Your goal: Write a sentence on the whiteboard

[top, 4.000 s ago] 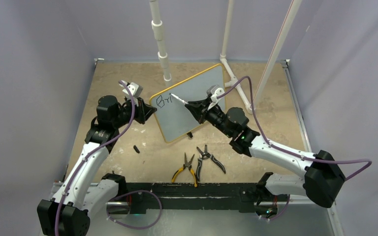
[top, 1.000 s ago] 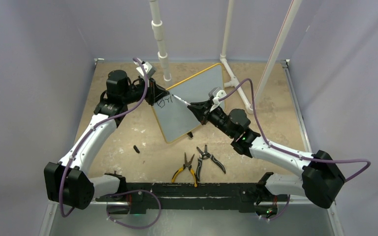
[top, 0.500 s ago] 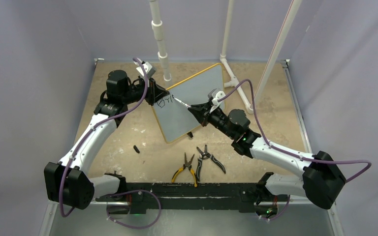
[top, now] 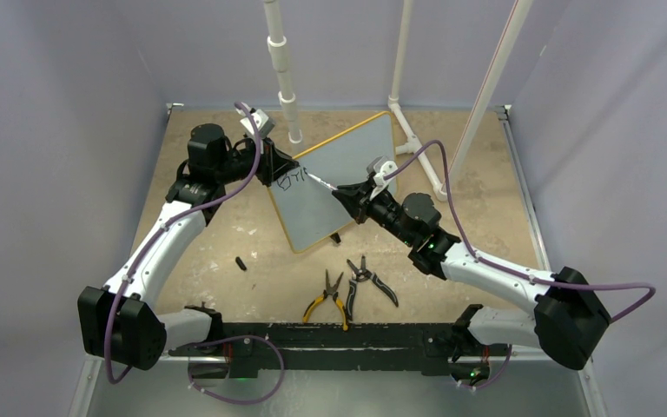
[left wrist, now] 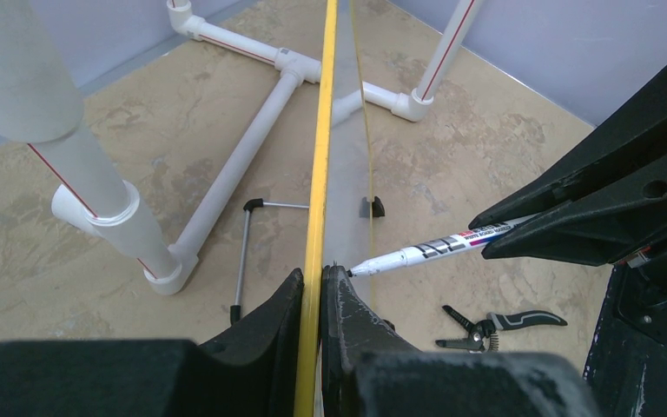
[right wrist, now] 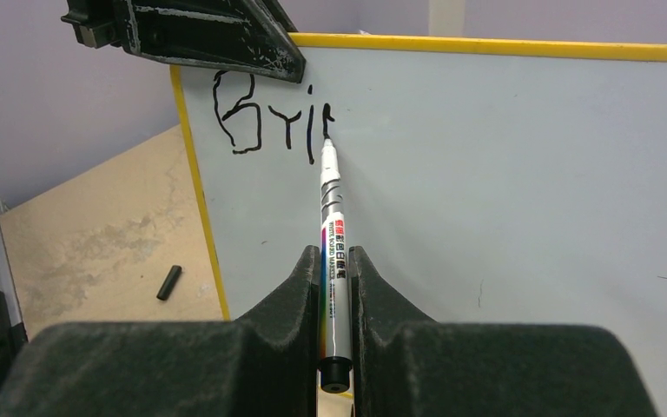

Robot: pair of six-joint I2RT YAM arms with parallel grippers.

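While the left end effector [left wrist: 314, 280] pinches the whiteboard [top: 347, 165] rim, mid-bench [top: 226, 234], and the right end effector [right wrist: 336, 261] grips the marker [right wrist: 333, 204], tip on the unfinished sentence [right wrist: 265, 122], excess pressure could tilt the board, skewing strokes.

top: overhead, from behind | wrists: close-up | all share: whiteboard [top: 347, 152]

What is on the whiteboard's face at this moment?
Black letters, roughly "Bri", on the whiteboard near one corner, with the marker touching the rightmost stroke. The left claw covers the corner itself.
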